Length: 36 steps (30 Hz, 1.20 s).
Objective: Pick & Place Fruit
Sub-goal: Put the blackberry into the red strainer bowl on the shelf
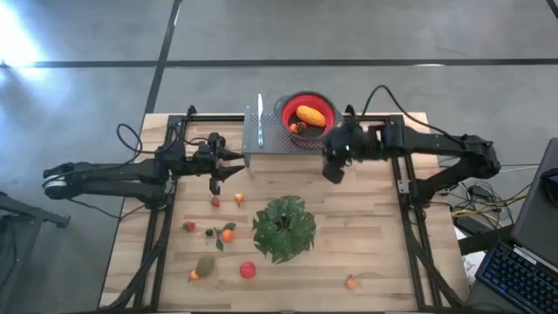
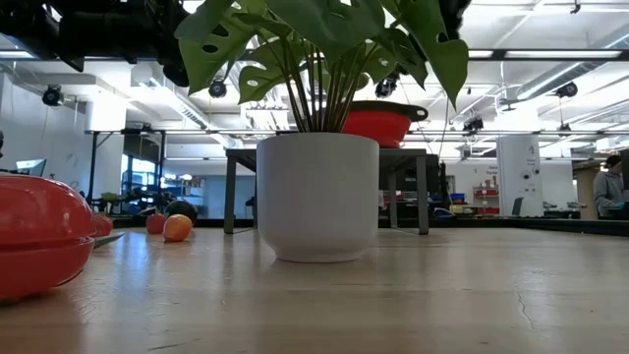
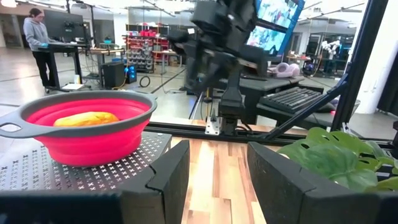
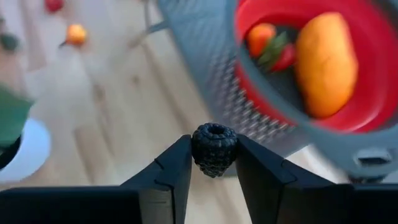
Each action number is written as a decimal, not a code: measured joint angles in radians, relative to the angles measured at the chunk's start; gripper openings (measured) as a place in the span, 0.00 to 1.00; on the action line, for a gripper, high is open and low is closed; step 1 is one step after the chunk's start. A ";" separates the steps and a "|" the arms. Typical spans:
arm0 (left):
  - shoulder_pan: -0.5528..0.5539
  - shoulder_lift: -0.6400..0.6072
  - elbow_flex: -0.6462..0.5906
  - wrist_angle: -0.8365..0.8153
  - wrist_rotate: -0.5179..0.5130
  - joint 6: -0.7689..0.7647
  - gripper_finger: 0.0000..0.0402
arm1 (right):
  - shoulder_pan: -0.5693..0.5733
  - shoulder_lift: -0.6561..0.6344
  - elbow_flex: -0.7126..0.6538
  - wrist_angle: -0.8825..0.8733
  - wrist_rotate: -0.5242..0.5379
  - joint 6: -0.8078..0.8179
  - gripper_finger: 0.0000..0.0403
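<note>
A dark berry [image 4: 214, 149] sits pinched between the two fingers of the right hand [image 4: 214, 163], which hangs just beside the red bowl [image 1: 307, 98], near the edge of the perforated metal stand [image 1: 261, 138] that carries it. The bowl already holds a yellow-orange oblong fruit [image 4: 326, 64], an orange piece [image 4: 260, 37] and a red one. More fruit lies loose on the tabletop [image 1: 375, 244]: a red round one [image 1: 248, 269], an orange one [image 1: 227, 234], an olive-green piece [image 1: 205, 266] and several small ones, all spread around the plant [image 1: 284, 228].

The step in hand looks like the carry: the berry is lifted and nearly at the bowl. The next move likely calls for bringing the right hand over the rim, then letting go so the berry drops inside rather than onto the stand.

The left hand [image 3: 217, 180] waits by the stand's other side, fingers apart and grasping nothing.
</note>
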<state>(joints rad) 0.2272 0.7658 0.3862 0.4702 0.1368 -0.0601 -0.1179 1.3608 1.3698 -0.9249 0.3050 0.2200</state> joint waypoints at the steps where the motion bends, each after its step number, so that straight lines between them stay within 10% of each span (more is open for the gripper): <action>1: 0.000 0.000 0.000 0.000 0.000 0.000 0.42 | -0.022 0.008 0.016 0.003 -0.001 -0.012 0.27; 20: 0.000 0.000 0.000 0.000 0.000 0.000 0.42 | -0.389 0.333 0.299 -0.011 -0.179 -0.147 0.24; 36: 0.000 0.001 0.000 0.000 0.000 0.014 0.42 | -0.447 0.452 0.384 -0.074 -0.210 -0.149 0.24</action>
<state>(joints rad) 0.2274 0.7666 0.3862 0.4703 0.1368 -0.0456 -0.5648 1.8126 1.7538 -0.9994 0.0954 0.0713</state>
